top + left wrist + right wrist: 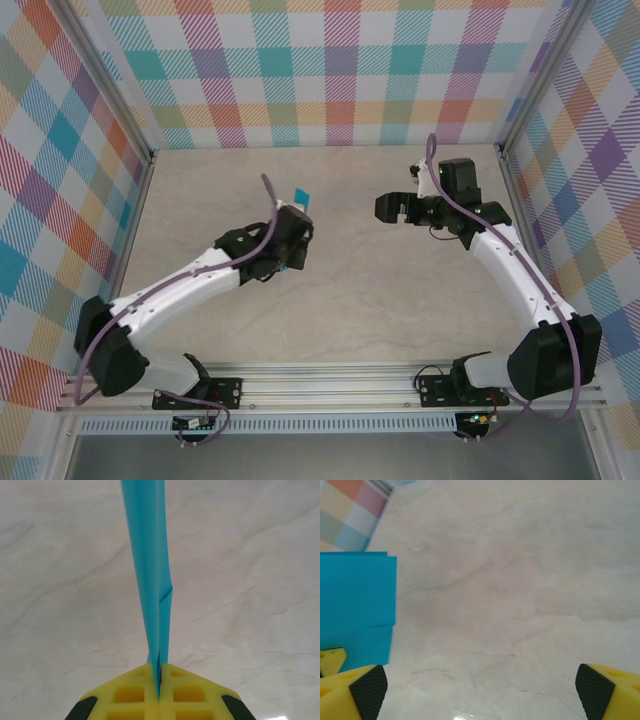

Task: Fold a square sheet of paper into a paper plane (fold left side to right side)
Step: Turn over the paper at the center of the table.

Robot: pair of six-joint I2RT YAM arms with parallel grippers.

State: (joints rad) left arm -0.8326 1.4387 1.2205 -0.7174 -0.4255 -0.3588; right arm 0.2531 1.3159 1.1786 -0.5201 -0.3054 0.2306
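The table is lying pale and marbled under both arms, with plaid walls standing around its far and side edges. The left arm is stretching from its base toward the middle of the table, and the right arm is reaching up the right side and bending inward, so the two grippers are facing each other across a gap.

The right gripper is hanging over bare table with its jaws standing wide apart; in its own wrist view the right gripper is showing one yellow finger with a black pad at the left edge and the other at the right edge, with nothing between them.

The left gripper is pinching the paper with its jaws pressed together on the lower edge. In the left wrist view the left gripper is clamping the paper edge-on, the blue strip rising straight away from the yellow fingers, with a small crease bulging on its right side partway along.

From the right wrist the paper is showing broadside at the left, folded into flat layers with a stepped right edge, held clear above the table.
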